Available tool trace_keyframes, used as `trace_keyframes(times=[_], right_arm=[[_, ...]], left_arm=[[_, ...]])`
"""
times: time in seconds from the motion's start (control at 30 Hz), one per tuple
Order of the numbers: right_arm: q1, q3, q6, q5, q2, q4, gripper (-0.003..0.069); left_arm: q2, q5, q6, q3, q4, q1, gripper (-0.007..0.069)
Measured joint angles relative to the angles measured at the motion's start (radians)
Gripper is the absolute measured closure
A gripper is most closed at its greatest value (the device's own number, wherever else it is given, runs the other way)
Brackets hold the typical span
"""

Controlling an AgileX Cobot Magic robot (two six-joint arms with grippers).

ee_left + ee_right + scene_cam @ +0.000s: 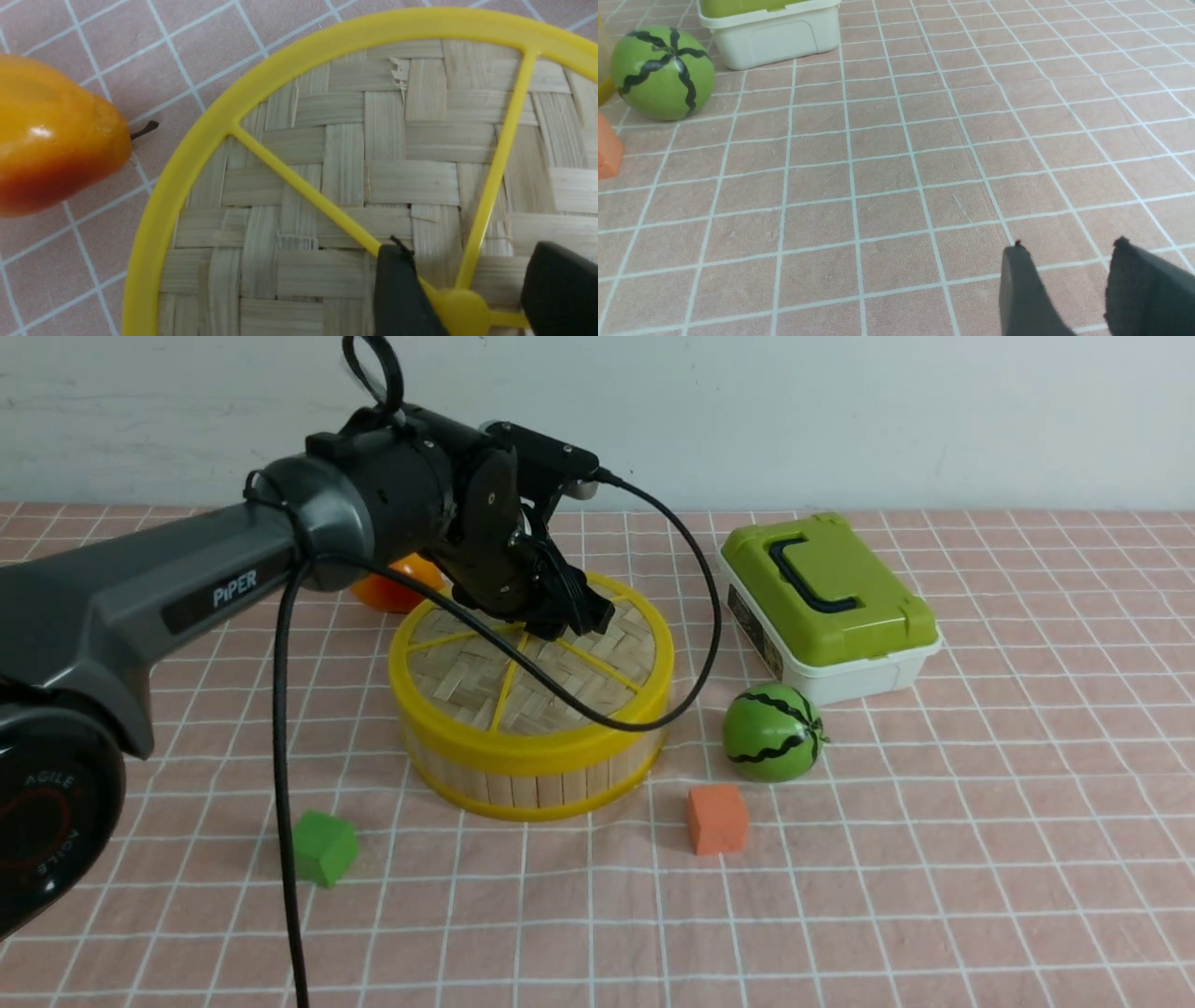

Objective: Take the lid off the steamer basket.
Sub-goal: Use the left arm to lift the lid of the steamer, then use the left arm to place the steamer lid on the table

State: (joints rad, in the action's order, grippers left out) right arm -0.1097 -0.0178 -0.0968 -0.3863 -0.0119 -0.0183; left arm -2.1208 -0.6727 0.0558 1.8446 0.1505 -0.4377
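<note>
Currently, one left end effector (pixel 472 284), fingers apart around one knob (pixel 464 311) on one lid (pixel 457 686).

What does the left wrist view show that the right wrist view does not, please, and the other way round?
Only the left wrist view shows the orange fruit, the lid's woven top and its centre knob, with the left gripper open around the knob.
Only the right wrist view shows the watermelon, the white box, the orange block and the right gripper, open.
Both show the tiled surface.
</note>
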Motion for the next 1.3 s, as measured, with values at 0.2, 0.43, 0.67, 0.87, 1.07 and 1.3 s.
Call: trace_keyframes(times=[0.2, 0.43, 0.67, 0.87, 1.07, 1.3], right_arm=[[0.0, 0.0, 0.0, 0.0, 0.0, 0.0, 0.0418], [0.0, 0.0, 0.0, 0.0, 0.0, 0.0, 0.0418], [0.0, 0.0, 0.0, 0.0, 0.0, 0.0, 0.0418], [0.0, 0.0, 0.0, 0.0, 0.0, 0.0, 0.0418], [0.0, 0.0, 0.0, 0.0, 0.0, 0.0, 0.0418], [0.0, 0.0, 0.0, 0.0, 0.0, 0.0, 0.0418]], left_arm=[[0.003, -0.008, 0.007, 0.007, 0.007, 0.0, 0.0471], [-0.002, -0.07, 0.114, 0.059, 0.007, 0.0, 0.0515], [-0.002, -0.159, 0.146, 0.184, 0.001, 0.0, 0.0516], [0.042, -0.273, 0.158, 0.298, 0.107, 0.002, 0.0516], [0.128, -0.37, 0.261, 0.311, 0.276, 0.073, 0.0516], [0.131, -0.356, 0.305, 0.205, 0.262, 0.235, 0.0516]])
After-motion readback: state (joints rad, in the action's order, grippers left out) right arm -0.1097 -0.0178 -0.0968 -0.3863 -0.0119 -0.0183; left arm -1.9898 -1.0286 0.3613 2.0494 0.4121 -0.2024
